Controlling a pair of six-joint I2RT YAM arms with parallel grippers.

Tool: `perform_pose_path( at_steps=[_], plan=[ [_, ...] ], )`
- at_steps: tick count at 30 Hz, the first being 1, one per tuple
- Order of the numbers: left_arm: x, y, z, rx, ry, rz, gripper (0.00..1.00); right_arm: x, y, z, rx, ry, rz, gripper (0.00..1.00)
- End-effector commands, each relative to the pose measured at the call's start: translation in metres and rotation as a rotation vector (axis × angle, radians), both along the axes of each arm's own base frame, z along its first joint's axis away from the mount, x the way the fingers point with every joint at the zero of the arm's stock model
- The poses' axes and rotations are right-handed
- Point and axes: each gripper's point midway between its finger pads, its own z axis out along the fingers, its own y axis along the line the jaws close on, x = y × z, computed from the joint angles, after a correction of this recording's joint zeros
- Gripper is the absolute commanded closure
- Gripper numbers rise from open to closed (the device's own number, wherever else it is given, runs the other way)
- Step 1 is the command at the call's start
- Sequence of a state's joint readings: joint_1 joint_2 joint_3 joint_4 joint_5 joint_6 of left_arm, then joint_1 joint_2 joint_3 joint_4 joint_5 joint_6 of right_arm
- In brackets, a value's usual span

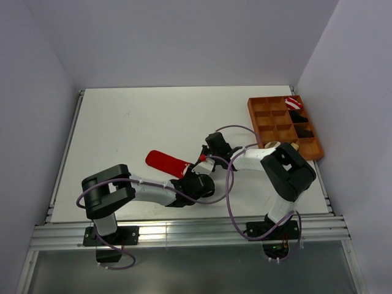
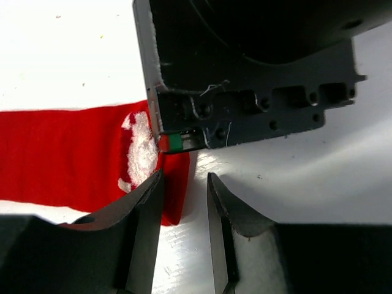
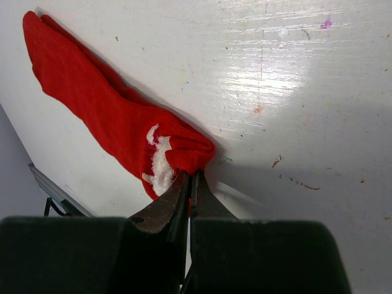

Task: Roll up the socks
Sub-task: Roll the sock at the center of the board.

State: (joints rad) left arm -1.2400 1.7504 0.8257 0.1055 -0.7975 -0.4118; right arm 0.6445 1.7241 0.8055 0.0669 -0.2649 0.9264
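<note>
Both hands work at one end of the red sock (image 1: 165, 162), near the middle of the desk (image 1: 110, 122). Step in hand, as judged: securing the sock's end ahead of the first turn of the roll. No fold or roll is formed; the sock lies flat at full length, running off to the left of the hands in the top view.

Left hand (image 2: 185, 184): fingers (image 2: 144, 214) stand partly apart and hold nothing. The sock's end edge, beside its white mark (image 2: 142, 150), reaches into the gap against the left-side finger, with bare desk before the other finger. Whether that finger touches the cloth cannot be told.

Right hand (image 3: 192, 180): fingers pressed together, clamped on the sock's end just beside the white mark, with the cloth bunched at the pinch. Its body sits just beyond the left hand's fingertips, so the two hands are very close.

Far right: an orange tray (image 1: 251, 113) with compartments, well apart from the work, holds a red-and-white striped bundle (image 1: 294, 102) and black bundles (image 1: 301, 117). No yellow sock appears in any view.

Next move, as judged: the left hand must close on the end edge alongside the right hand, then both turn that end over toward the far end, keeping the cloth tight. Risk: the hands fouling each other at such close quarters
</note>
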Motion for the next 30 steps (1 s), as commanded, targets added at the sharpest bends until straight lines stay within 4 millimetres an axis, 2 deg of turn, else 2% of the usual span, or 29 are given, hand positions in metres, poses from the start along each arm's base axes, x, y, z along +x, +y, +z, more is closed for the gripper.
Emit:
perform_pose_path(
  at_steps=[1,17,30],
  plan=[
    [0.009,0.004,0.004,0.029,-0.029,0.068,0.61,-0.004,-0.001,-0.009,-0.037,0.024,0.014,1.00],
    [0.008,0.031,-0.023,0.191,0.000,0.181,0.59,-0.007,0.001,-0.013,-0.031,0.040,0.031,1.00],
    [0.009,0.043,-0.020,0.205,-0.017,0.236,0.57,-0.007,0.003,-0.014,-0.030,0.046,0.044,1.00]
  ],
)
